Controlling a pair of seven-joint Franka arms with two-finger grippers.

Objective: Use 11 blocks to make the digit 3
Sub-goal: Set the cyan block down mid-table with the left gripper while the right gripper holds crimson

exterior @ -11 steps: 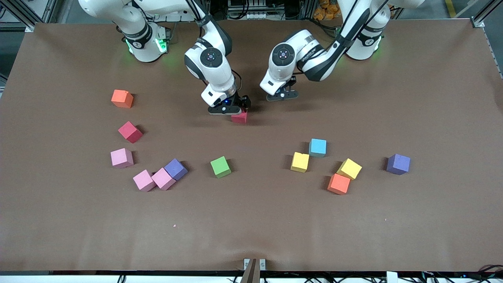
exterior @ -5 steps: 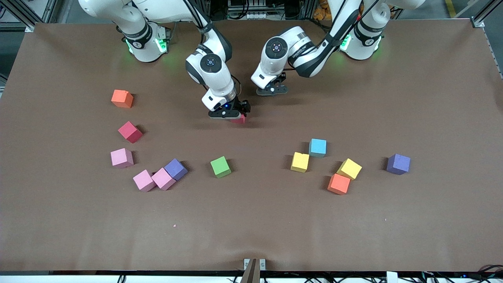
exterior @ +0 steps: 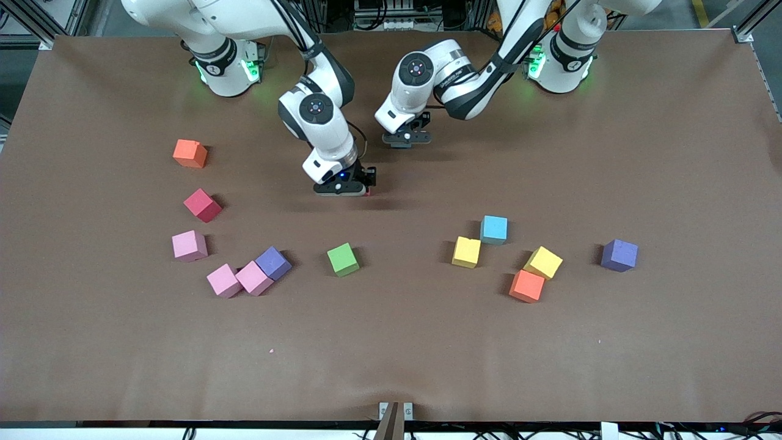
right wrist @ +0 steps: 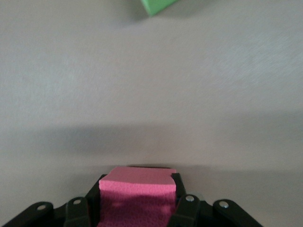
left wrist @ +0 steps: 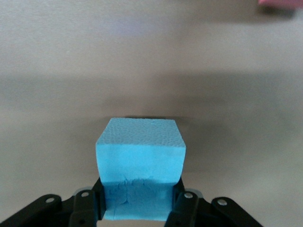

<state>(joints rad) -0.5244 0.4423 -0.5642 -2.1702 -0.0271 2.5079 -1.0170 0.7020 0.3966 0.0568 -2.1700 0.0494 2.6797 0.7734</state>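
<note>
The right gripper [right wrist: 137,208] is clamped on a red-pink block [right wrist: 136,198], almost hidden beneath it in the front view, low over mid-table. The left gripper [left wrist: 139,203] grips a cyan block [left wrist: 139,161], unseen from the front. The other blocks [exterior: 343,259] lie scattered nearer the front camera.

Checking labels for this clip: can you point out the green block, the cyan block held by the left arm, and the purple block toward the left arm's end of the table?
green block [exterior: 343,259], front view, top face.
held cyan block [left wrist: 140,157], left wrist view, facing side.
purple block [exterior: 619,254], front view, top face.
</note>
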